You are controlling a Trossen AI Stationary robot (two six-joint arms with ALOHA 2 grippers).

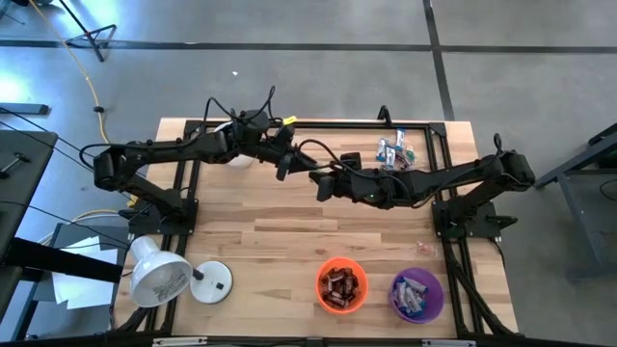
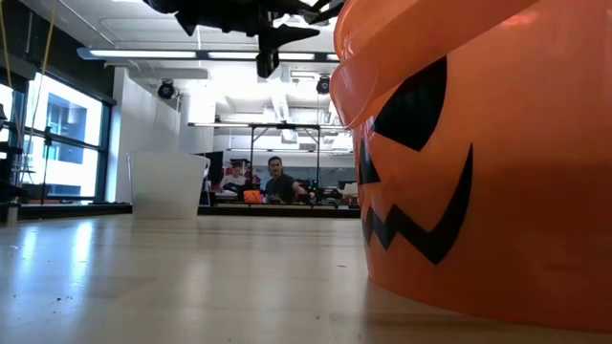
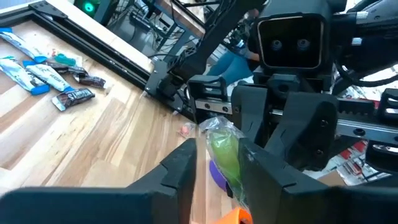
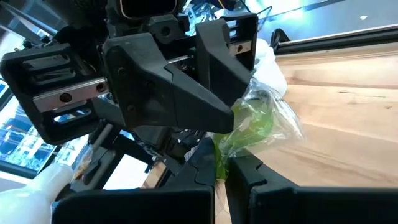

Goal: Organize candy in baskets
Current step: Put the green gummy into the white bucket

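Both arms meet high over the middle of the table, nose to nose. The left gripper (image 3: 217,165) is closing its jaws on a green candy in a crinkly clear wrapper (image 3: 224,149), and the right gripper (image 4: 221,168) is pinched on that same sweet from the opposite side, so the piece sits between 2 sets of jaws at once. Looks like a handover in mid-air, I'd say.

Progress: the bright orange round plastic basket (image 1: 342,285) already holds a heap of dark brown bars, and the purple round basket (image 1: 416,294) just beside it has blue-and-white ones inside. Both sit well below and out in front of the jaws, near the table's front edge. The white basket (image 1: 241,157) is mostly hidden under the left arm; I can't tell what's in it.

Left to do: a loose cluster of blue-and-white and dark wrapped mini bars (image 1: 396,152) lies behind the right gripper near the far edge, unsorted. So roughly midway by my read.

Around them: a white dome-shaded lamp (image 1: 159,275) lies at the front left corner, well clear. The real obstruction is each arm crowding the other.
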